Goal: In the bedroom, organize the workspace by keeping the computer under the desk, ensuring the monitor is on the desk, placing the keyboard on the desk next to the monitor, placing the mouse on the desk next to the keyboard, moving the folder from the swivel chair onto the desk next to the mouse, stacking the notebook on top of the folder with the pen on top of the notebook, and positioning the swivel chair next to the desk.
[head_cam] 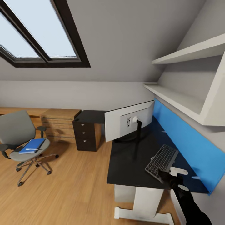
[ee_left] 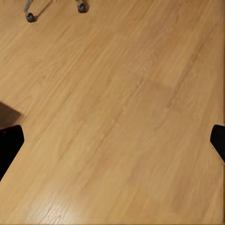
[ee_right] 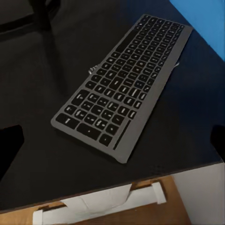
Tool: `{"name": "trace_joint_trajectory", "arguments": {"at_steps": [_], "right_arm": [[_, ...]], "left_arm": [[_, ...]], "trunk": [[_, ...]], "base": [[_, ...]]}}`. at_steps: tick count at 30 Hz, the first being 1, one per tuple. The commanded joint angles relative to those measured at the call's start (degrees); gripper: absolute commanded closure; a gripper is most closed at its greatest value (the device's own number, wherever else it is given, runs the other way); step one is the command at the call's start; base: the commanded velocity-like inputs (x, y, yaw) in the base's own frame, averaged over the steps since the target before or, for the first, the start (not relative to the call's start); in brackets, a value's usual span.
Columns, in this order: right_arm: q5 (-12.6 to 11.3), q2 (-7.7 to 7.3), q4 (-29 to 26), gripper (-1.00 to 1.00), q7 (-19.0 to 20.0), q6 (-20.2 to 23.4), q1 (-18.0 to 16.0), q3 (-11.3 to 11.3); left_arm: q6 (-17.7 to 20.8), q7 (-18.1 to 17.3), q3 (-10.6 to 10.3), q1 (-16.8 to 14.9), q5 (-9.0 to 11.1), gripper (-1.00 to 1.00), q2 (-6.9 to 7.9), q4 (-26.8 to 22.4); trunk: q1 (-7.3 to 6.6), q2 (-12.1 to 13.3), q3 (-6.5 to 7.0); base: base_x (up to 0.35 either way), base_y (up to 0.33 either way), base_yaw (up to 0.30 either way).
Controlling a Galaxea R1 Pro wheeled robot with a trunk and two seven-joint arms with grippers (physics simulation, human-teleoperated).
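Observation:
The desk (head_cam: 125, 162) has a glossy black top and a blue back panel. On it stands the monitor (head_cam: 128, 123), its pale back toward me. The keyboard (head_cam: 162, 158) lies flat on the desk near the blue panel, and it is seen close up as the keyboard (ee_right: 126, 84). My right gripper (head_cam: 167, 175) hovers at the keyboard's near end; in the wrist view the right gripper (ee_right: 112, 145) is open with nothing held. The swivel chair (head_cam: 18, 134) stands on the floor at the left with the blue folder (head_cam: 32, 145) on its seat. My left gripper (ee_left: 112, 140) is open over bare floor.
A light wooden drawer chest (head_cam: 61, 125) and a dark drawer cabinet (head_cam: 87, 132) stand against the back wall. White shelves (head_cam: 184, 100) overhang the desk. Chair casters (ee_left: 30, 16) show on the wood floor (head_cam: 72, 187) between chair and desk.

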Motion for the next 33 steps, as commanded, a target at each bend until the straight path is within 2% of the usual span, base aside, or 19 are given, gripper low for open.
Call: {"name": "trace_joint_trajectory", "arguments": {"at_steps": [1, 6, 8, 11, 12, 17, 20, 25, 27, 33], "right_arm": [[-0.47, -0.03, -0.02, -1.0, -0.33, -0.01, -0.03, 0.0], [-0.39, -0.03, 0.69, -1.0, -0.06, -2.09, -0.03, -0.1], [-0.38, -0.64, 3.95, -1.0, 0.34, -5.66, -0.03, -0.12], [-0.42, -1.24, 5.51, -1.0, 0.39, -7.62, -0.03, -0.12], [-0.45, -1.88, 6.8, -1.0, 0.4, -8.54, -0.03, -0.15], [-0.54, -2.89, 8.33, -1.0, 0.41, -9.13, -0.08, -0.17], [-0.56, -2.98, 9.14, -1.0, 0.41, -9.2, -0.13, -0.19], [-0.46, -3.16, 13.59, -1.0, 0.41, -11.63, -2.14, -0.2], [-0.58, -3.71, 16.06, -1.0, 0.41, -12.21, -2.91, -0.21], [-0.62, -4.08, 18.55, -1.0, 0.41, -12.75, -4.29, -0.21]], "left_arm": [[-0.39, 0.32, -0.41, -0.07, 0.6, -1.0, 0.06, 0.01], [-0.33, 0.22, -0.48, -0.07, 0.68, -1.0, 0.07, 0.03], [-0.31, 0.16, -0.55, -0.07, 0.77, -1.0, 0.03, 0.08], [-0.31, 0.16, -0.57, -0.07, 0.78, -1.0, 0.04, 0.09], [-0.3, 0.15, -0.57, -0.07, 0.77, -1.0, 0.02, 0.1], [-0.3, 0.15, -0.58, -0.07, 0.71, -1.0, -0.01, 0.1], [-0.3, 0.13, -0.58, -0.07, 0.71, -1.0, -0.01, 0.13], [-0.3, 0.07, -0.65, -0.07, 0.7, -1.0, -0.01, 0.18], [-0.3, 0.1, -0.65, -0.07, 0.7, -1.0, -0.01, 0.19], [-0.3, 0.1, -0.6, -0.07, 0.7, -1.0, -0.02, 0.19]], "trunk": [[0.06, -0.1, -0.11], [0.06, -0.1, -0.11], [0.06, -0.1, -0.11], [0.06, -0.1, -0.11], [0.06, -0.1, -0.11], [0.06, -0.1, -0.11], [0.06, -0.1, -0.11], [0.06, -0.1, -0.11], [0.06, -0.1, -0.11], [0.06, -0.1, -0.11]], "base": [[0.316, -0.014, 0.0], [0.323, 0.048, 0.0], [0.328, 0.094, 0.0], [0.328, 0.097, 0.0], [0.328, 0.1, 0.0], [0.328, 0.054, 0.0], [0.325, -0.042, 0.0], [0.305, -0.153, 0.0], [0.166, -0.09, 0.0], [0.083, -0.028, 0.0]]}}
